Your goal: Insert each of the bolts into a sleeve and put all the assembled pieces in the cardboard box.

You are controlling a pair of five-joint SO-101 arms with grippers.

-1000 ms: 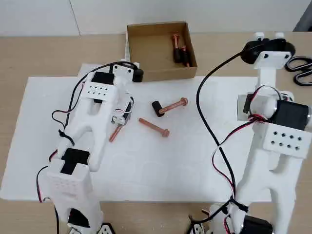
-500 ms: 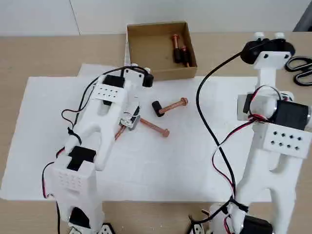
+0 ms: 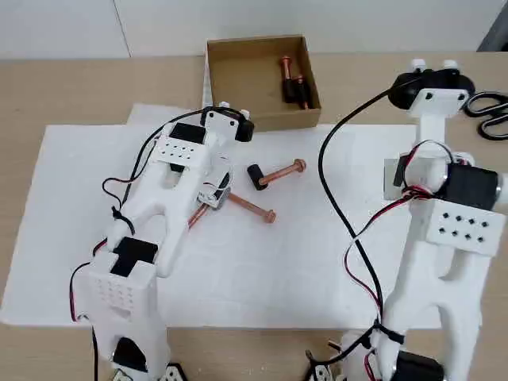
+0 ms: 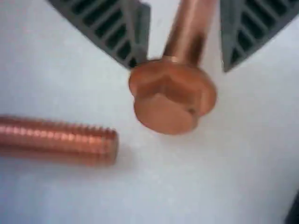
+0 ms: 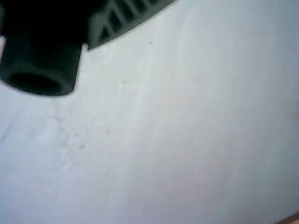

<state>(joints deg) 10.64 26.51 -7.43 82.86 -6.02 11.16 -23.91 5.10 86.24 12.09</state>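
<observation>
Two assembled pieces [image 3: 290,79] lie in the cardboard box [image 3: 266,121] in the high view. On the white sheet [image 3: 71,238] covering the surface, a sleeved bolt [image 3: 274,173] and a loose bolt [image 3: 252,208] lie near the left gripper [image 3: 213,193]. The right gripper [image 3: 399,176] hangs well apart from them.

In the left wrist view, the left gripper's jaws stand apart astride a third bolt [image 4: 172,95], with the loose bolt's threaded end just beside its head.

In the right wrist view, the right gripper is clamped on a black sleeve [image 5: 39,60] above the sheet.
</observation>
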